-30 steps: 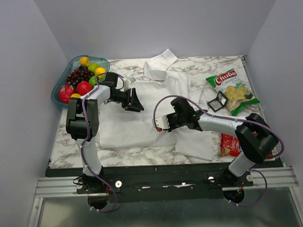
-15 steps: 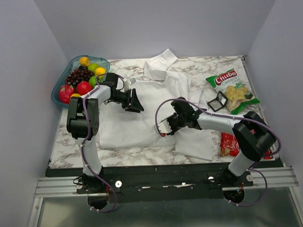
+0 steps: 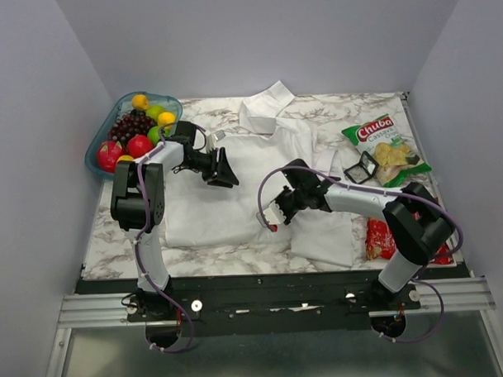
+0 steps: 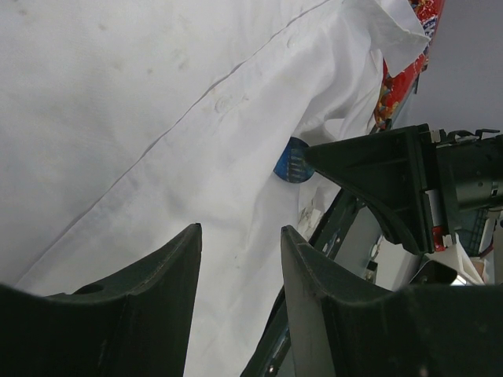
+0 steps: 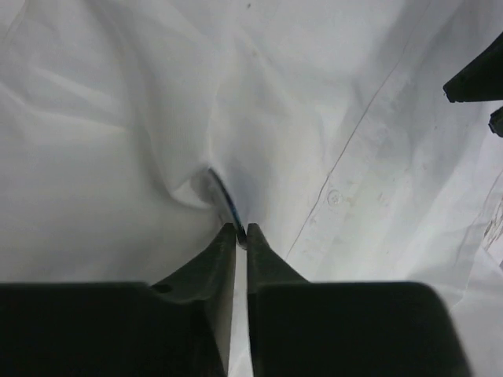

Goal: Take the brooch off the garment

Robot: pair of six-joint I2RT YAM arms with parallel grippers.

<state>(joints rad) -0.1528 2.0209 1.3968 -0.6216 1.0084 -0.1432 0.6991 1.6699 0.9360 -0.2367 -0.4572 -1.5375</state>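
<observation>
Basically, the right gripper (image 5: 236, 229) had its jaws pinched on the rim of the brooch (image 5: 222, 196), edge-on at the tips, with the garment (image 5: 118, 118) puckered around it. The left gripper (image 4: 240, 236) jaws stood apart, empty, garment beyond them. Likely needed: left pinning cloth, right pulling straight away, slowly.

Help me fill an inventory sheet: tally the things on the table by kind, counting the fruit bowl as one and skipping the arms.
white shirt: 1
blue brooch: 1
snack packets: 2 (green packet, red packet)
fruit bowl: 1
black square frame: 1
Total: 6
</observation>
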